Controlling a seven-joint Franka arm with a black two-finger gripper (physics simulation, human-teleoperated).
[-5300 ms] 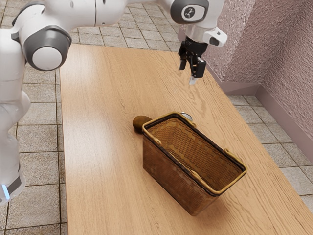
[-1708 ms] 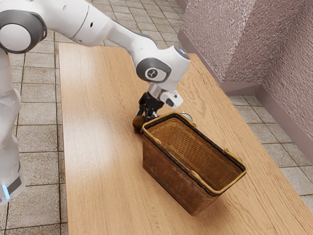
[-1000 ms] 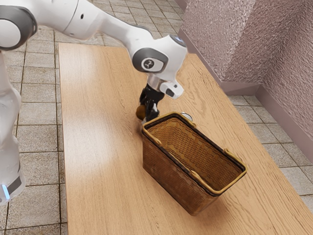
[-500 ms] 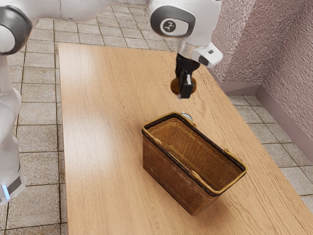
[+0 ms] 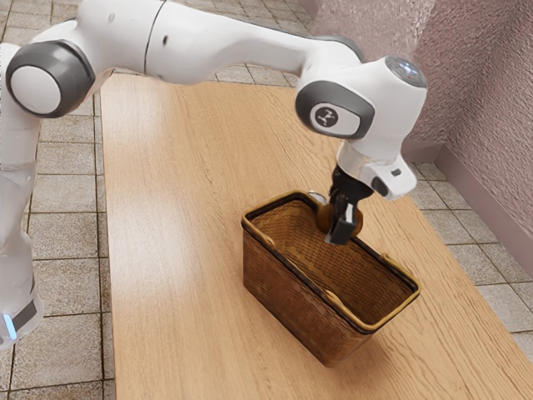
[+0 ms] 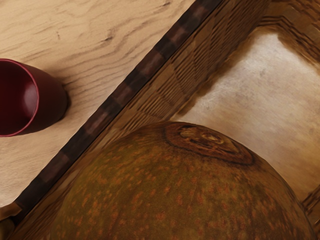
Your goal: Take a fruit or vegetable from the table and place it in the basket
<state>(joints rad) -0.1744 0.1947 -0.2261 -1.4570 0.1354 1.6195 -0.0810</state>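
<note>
In the exterior view my gripper (image 5: 341, 227) is shut on a round brown fruit (image 5: 356, 220), held over the basket's far long side. The woven brown basket (image 5: 287, 287) stands on the table with its open top up. From the wrist view, the fruit (image 6: 185, 195) is large, greenish-brown with orange specks and a dark round scar. Beyond it are the basket's dark rim (image 6: 107, 110) and pale inner floor (image 6: 250, 90). The fruit is partly hidden behind the fingers in the exterior view.
A dark red cup (image 6: 52, 102) stands on the table just outside the basket's rim in the wrist view. A pale rim (image 5: 316, 197) peeks out behind the basket in the exterior view. The basket's handles lie folded down along its rim.
The fruit was beside the basket's left end, then was grasped and lifted. Over the last half second my gripper has carried it toward the exterior view's right and lower, to above the basket.
</note>
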